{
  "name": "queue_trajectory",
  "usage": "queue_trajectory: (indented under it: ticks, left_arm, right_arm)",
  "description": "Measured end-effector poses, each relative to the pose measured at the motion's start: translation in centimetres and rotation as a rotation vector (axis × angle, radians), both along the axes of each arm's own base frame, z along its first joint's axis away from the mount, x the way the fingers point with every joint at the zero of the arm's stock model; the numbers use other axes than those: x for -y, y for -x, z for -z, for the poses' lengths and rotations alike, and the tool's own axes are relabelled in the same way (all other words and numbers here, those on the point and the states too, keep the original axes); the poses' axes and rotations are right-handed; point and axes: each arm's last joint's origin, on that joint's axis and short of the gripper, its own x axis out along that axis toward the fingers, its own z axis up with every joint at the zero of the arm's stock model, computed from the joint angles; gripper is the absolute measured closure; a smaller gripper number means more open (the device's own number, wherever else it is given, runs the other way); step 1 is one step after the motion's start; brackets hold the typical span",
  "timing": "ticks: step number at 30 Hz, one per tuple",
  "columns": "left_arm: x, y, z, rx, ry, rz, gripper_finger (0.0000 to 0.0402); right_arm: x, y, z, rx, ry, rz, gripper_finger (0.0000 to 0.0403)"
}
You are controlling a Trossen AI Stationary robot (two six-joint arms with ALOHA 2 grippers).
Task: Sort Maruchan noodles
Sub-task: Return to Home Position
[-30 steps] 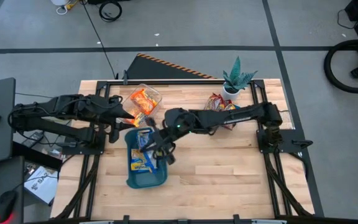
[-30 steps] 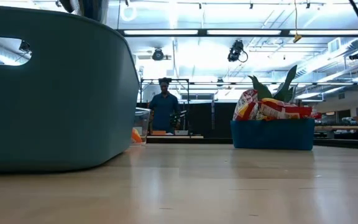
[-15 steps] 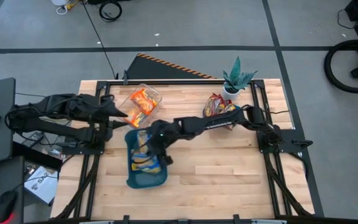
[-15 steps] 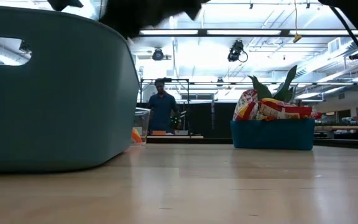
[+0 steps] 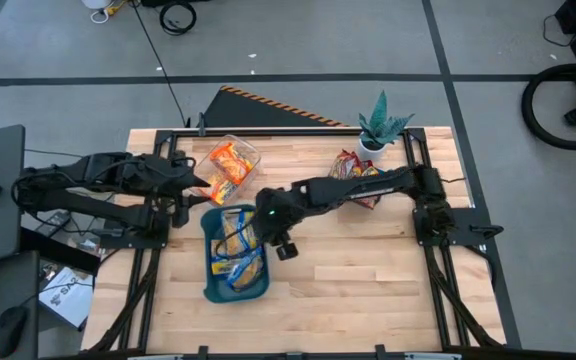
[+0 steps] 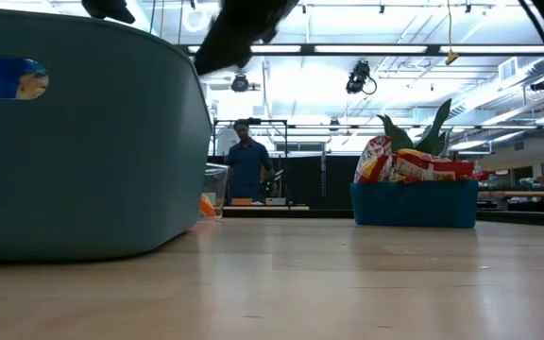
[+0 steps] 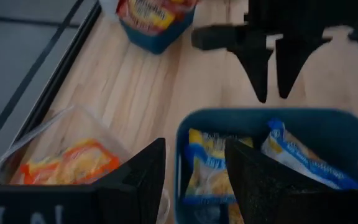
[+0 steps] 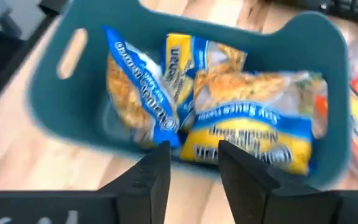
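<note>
Right fingers (image 5: 285,247) apart above noodles (image 8: 253,134) ("Noodle Soup").

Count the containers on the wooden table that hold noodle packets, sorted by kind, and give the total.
Teal plastic bins: 2 (large teal plastic bin, small teal plastic bin)
Clear plastic tubs: 1 (clear plastic tub)
Total: 3

blue-and-yellow noodle packets (image 8: 247,134), teal bin (image 6: 83,142), orange packets (image 5: 230,162), seemingly red packets (image 6: 399,165), darker blue bin (image 6: 414,203)
</note>
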Motion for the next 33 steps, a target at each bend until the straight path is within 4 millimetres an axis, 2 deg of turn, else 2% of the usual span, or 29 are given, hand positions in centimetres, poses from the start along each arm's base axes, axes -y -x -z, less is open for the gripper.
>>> queue_trajectory:
  ticks: [4, 7, 10, 18, 27, 30, 33]
  left_arm:
    - [0.3, 0.0, 1.0, 0.109, 0.01, 0.03, 0.023]
    - [0.4, 0.9, 2.5, 0.154, 0.029, 0.036, 0.023]
    - [0.4, 1.9, 4.5, 0.184, 0.06, 0.018, 0.023]
    - [0.1, 4.0, 7.7, 0.414, 0.08, -0.01, 0.023]
    - [-0.2, 6.6, 9.6, 0.63, 0.063, -0.08, 0.023]
    - [-0.3, 7.2, 10.7, 0.675, 0.063, -0.095, 0.023]
    - [-0.4, 7.6, 11.4, 0.716, 0.069, -0.13, 0.023]
  right_arm:
    - [0.3, 2.0, -1.9, -0.043, 0.005, 0.077, 0.0256]
    - [0.5, 3.8, -1.6, -0.062, 0.023, 0.152, 0.0257]
    - [0.3, 5.9, -1.5, -0.007, 0.017, 0.2, 0.0258]
    - [1.3, 12.0, 0.6, 0.186, -0.033, 0.362, 0.0259]
    - [3.1, 19.0, 2.3, 0.386, -0.117, 0.492, 0.0259]
    - [3.8, 21.4, 3.2, 0.437, -0.166, 0.54, 0.0259]
    - [4.3, 24.0, 3.2, 0.491, -0.22, 0.575, 0.0259]
